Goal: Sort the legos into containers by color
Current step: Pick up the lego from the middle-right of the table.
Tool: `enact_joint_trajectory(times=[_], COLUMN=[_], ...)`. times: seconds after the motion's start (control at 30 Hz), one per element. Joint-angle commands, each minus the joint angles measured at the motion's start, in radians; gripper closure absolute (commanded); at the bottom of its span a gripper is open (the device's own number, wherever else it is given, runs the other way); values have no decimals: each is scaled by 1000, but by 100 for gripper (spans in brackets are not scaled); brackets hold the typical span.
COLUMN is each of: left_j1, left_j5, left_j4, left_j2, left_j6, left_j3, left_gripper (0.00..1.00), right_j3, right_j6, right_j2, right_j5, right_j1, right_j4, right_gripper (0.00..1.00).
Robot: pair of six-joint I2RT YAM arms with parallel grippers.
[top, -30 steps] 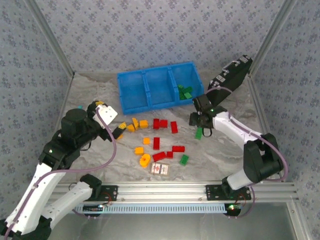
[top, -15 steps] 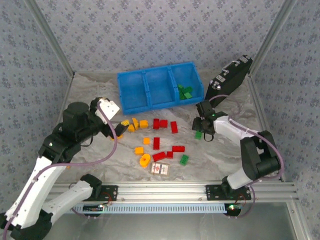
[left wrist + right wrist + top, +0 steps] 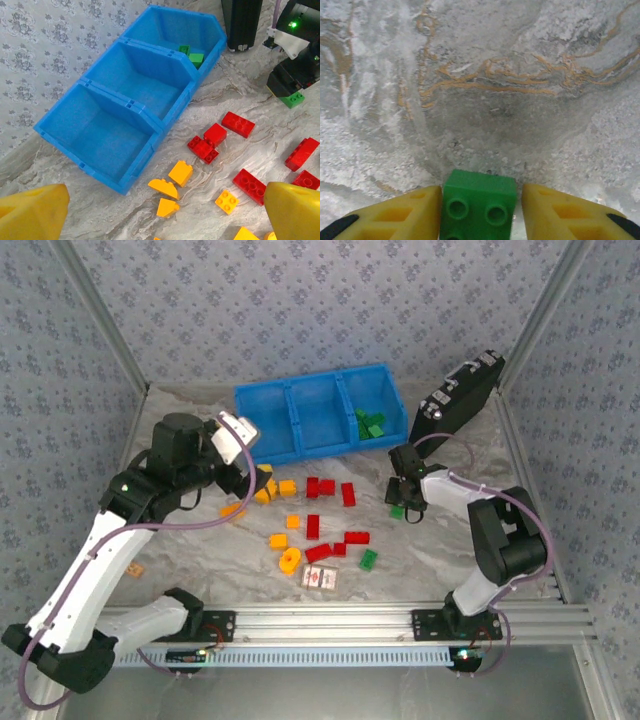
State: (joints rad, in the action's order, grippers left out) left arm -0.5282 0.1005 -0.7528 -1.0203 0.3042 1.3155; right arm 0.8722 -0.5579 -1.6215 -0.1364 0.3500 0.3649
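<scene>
Green brick (image 3: 479, 205) sits on the marble table (image 3: 485, 75), studs up, square-cornered and glossy. The right gripper (image 3: 481, 197) is closing on it, a yellow finger (image 3: 395, 212) just off each side. Ahead of the brick, it's bare veined marble all the way up the right wrist view.

From above, that pair is right of the loose pile, well short of the right-hand frame post. A strip of bare table runs between it and the blue tray (image 3: 268, 428). The tray lies along the far wall, angled, with three open compartments. Green bricks (image 3: 370, 425) are in the right one; bare blue floor shows in the other two. The black case (image 3: 460, 395) leans just beyond the tray's right end.

In the centre, red bricks (image 3: 320, 487) and orange bricks (image 3: 287, 487) are scattered close together. The round yellow piece (image 3: 289, 560) and a second green brick (image 3: 368, 559) lie nearer the front rail (image 3: 330, 620). The patterned card box (image 3: 320, 579) is just beside the round piece.

The left gripper (image 3: 162, 215) hangs over the pile's left edge, spread wide with nothing between its tips. One small orange piece (image 3: 133, 570) lies alone near the left wall.
</scene>
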Motion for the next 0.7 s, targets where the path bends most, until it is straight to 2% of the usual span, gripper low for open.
enact_joint_trajectory(times=[0.0, 0.17, 0.33, 0.5, 0.67], left_j1=[9, 14, 22, 45, 93], left_j5=[-2, 1, 1, -22, -17], left_j4=[0, -1, 0, 1, 3], left_j2=[-5, -37, -59, -68, -64], left_j6=[-14, -13, -5, -5, -20], left_j3=[42, 61, 73, 77, 73], left_gripper=[0, 0, 0, 0, 0], right_j3=[-23, -27, 31, 195, 410], right_j6=[10, 27, 48, 106, 165], right_j2=[-14, -17, -2, -18, -101], right_j5=[-25, -10, 8, 5, -15], right_j1=[-14, -28, -18, -10, -22], right_j4=[7, -3, 26, 83, 99], right_gripper=[57, 65, 69, 69, 69])
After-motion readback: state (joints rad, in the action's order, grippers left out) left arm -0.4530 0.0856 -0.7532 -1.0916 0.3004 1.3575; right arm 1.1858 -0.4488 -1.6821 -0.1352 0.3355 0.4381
